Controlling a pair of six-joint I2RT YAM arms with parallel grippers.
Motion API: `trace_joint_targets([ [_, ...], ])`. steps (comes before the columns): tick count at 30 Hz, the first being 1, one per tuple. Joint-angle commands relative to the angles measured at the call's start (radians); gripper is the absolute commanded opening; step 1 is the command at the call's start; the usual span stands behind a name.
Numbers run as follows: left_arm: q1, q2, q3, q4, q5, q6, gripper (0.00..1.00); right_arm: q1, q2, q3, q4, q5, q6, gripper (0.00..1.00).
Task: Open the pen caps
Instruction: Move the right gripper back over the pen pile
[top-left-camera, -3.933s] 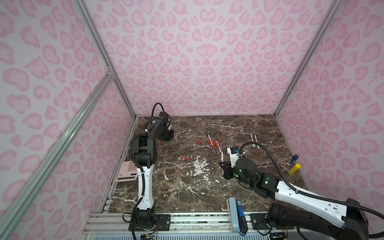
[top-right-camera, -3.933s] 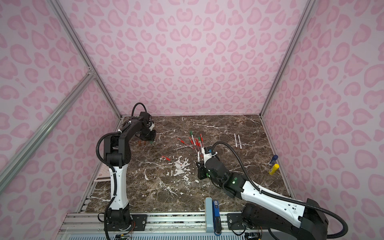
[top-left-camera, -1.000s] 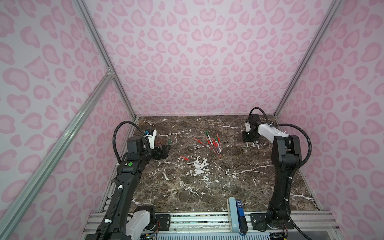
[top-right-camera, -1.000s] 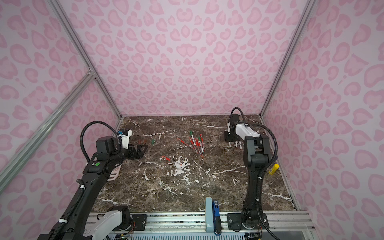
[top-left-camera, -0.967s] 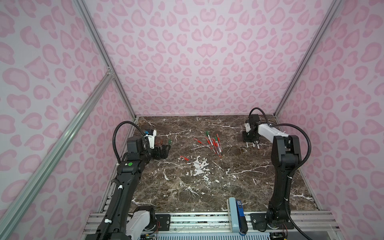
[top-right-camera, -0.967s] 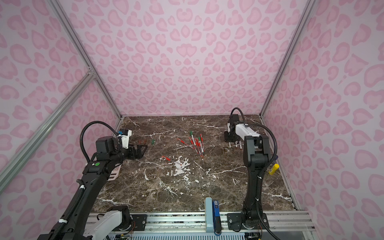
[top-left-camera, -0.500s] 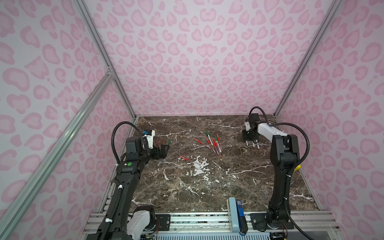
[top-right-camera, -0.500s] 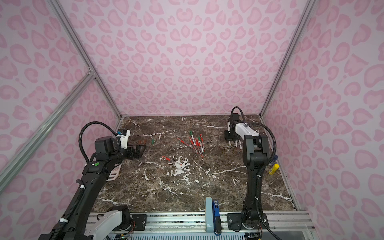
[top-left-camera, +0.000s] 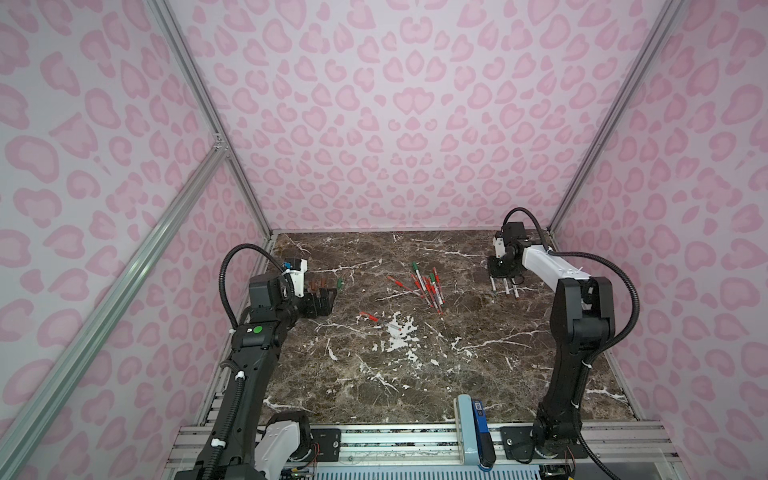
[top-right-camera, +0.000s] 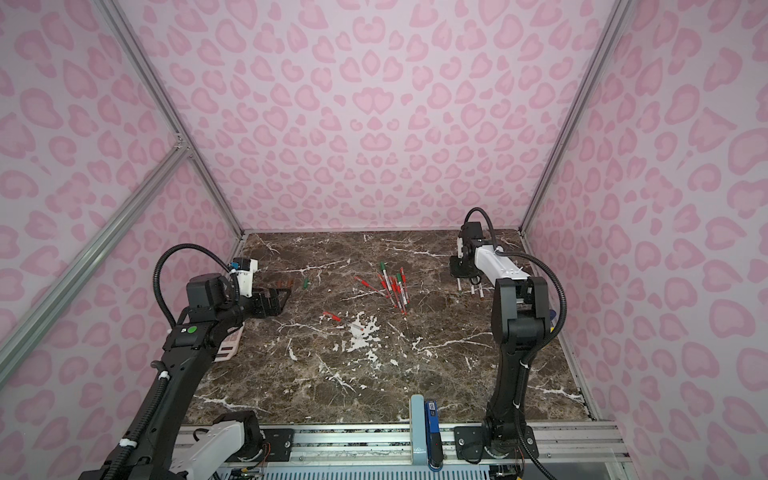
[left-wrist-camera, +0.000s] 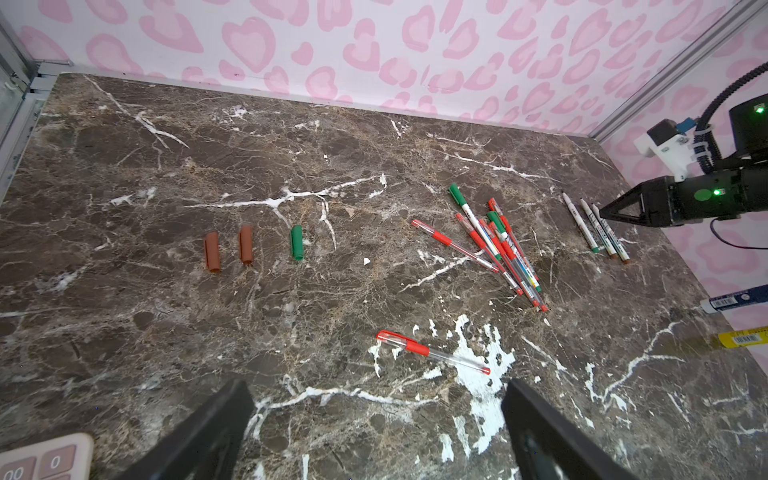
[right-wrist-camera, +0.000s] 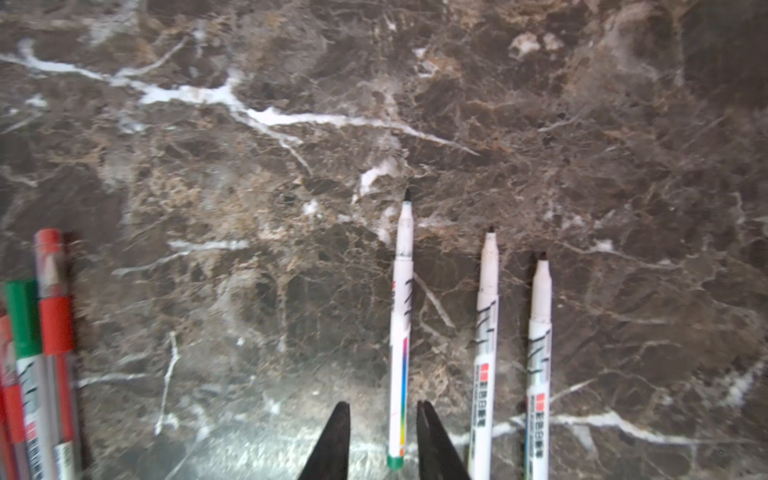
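Note:
Two brown pen caps (left-wrist-camera: 212, 252) (left-wrist-camera: 246, 244) and a green one (left-wrist-camera: 296, 242) lie loose in a row at the back left, just beyond my left gripper (top-left-camera: 326, 301), which hangs wide open and empty (left-wrist-camera: 376, 384). Several capped pens (top-left-camera: 428, 286) are piled mid-table, and a lone red-capped pen (left-wrist-camera: 432, 352) lies nearer. At the back right, three uncapped white pens (top-left-camera: 505, 286) lie side by side. My right gripper (right-wrist-camera: 382, 405) is open just above the table, its jaws either side of the green-ended white pen (right-wrist-camera: 401, 328) without gripping it.
A calculator (top-right-camera: 230, 343) lies at the left edge under my left arm. A blue-capped tube (left-wrist-camera: 733, 301) and a yellow tube (left-wrist-camera: 744, 338) rest against the right wall. A blue device (top-left-camera: 478, 428) stands on the front rail. Pink walls close three sides.
My right gripper's jaws have parted from shut and let go of the green-ended white pen, which now lies beside the other two. The left arm has barely shifted.

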Motion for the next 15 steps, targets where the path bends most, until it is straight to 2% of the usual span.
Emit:
trace_joint_targets([
  [1, 0.003, 0.003, 0.010, 0.022, 0.007, -0.005, 0.98, 0.039, -0.040, -0.035, 0.005, -0.011, 0.017, 0.31],
  [8, 0.005, -0.004, 0.009, 0.025, 0.013, -0.010, 0.98, 0.191, -0.081, -0.087, 0.038, -0.032, 0.063, 0.29],
  [15, 0.005, -0.009, 0.010, 0.025, 0.020, -0.012, 0.98, 0.321, 0.008, -0.021, 0.028, -0.043, 0.086, 0.22],
])
